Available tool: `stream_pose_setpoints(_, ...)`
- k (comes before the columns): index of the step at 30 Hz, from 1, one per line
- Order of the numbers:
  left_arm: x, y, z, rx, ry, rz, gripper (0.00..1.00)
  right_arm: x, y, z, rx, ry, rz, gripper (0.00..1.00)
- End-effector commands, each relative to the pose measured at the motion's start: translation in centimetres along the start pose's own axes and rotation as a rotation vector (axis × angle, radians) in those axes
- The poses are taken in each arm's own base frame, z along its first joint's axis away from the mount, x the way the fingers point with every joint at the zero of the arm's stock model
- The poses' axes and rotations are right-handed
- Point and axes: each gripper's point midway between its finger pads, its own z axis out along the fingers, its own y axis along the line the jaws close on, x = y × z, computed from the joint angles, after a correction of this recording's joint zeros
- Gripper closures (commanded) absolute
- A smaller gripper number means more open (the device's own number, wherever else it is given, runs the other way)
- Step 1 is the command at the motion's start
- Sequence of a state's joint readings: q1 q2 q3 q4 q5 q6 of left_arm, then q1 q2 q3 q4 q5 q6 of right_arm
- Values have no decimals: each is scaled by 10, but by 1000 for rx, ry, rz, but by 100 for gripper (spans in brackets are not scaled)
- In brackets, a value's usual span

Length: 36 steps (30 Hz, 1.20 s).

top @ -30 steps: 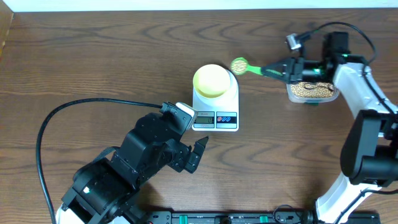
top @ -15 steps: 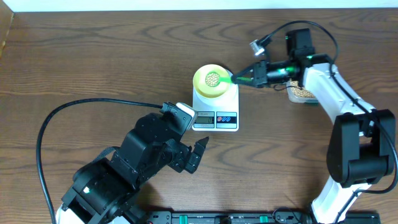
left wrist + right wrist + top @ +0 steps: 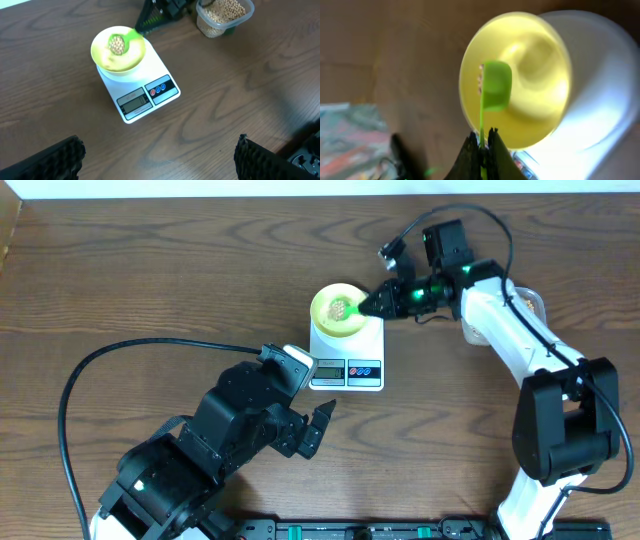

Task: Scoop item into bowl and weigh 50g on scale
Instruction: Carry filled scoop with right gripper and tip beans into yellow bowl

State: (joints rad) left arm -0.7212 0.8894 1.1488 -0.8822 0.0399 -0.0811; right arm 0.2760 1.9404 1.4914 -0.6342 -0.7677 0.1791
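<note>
The small round beige beans (image 3: 116, 45) lie in a green plastic spoon (image 3: 496, 85) over the seemingly empty pale yellow-green bowl (image 3: 107, 62) on the flat white digital scale (image 3: 150, 95), with the right gripper (image 3: 482, 145) clamped on the handle and the left gripper (image 3: 160, 160) spread wide and empty, so most filling and weighing likely remains.

Dark brown wood-grain table (image 3: 150, 270) under even light

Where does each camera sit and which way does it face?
Overhead: above the table, facing straight down on the scale and bowl; left arm and right arm show.
Left wrist: on the raised left arm, facing down and ahead at the scale; open left gripper flanks the bottom edge.
Right wrist: close to the bowl, facing along the green spoon; shut right gripper at bottom.
Shared: all three see the bowl.
</note>
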Motion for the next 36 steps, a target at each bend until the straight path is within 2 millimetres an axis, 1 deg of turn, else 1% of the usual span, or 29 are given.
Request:
stream_pose_setpoints(1,-3,0,-2,3,-8,-4,2,-24,3,-7,170,-31,-145,99)
stream_pose_setpoints(5,-3,0,-2,3,-8,-4,2,-27,13,-13,294,-1,-235,99)
stream_pose_setpoints(13,-3,0,-2,3,-8,-4,2,-20,27,-18,527,62,-378,99)
stream_pose_setpoints(18,-2,0,-2,3,-8,-4,2,-18,30,-20,685,81,-464,99)
stream_pose_setpoints(22,-3,0,-2,3,-8,-4,2,-17,35,-19,780,91,-548,99)
stream_pose_setpoints(26,-3,0,-2,3,-8,-4,2,-16,42,-17,843,99,-625,99)
stream_pose_setpoints(29,-3,0,-2,3,-8,-4,2,-15,45,-17,874,99,-650,99)
stream_pose_setpoints(33,-2,0,-2,3,-8,-4,2,-14,50,-17,863,96,-660,99)
stream_pose_setpoints(36,-3,0,-2,3,-8,-4,2,-19,55,-24,854,70,-647,99)
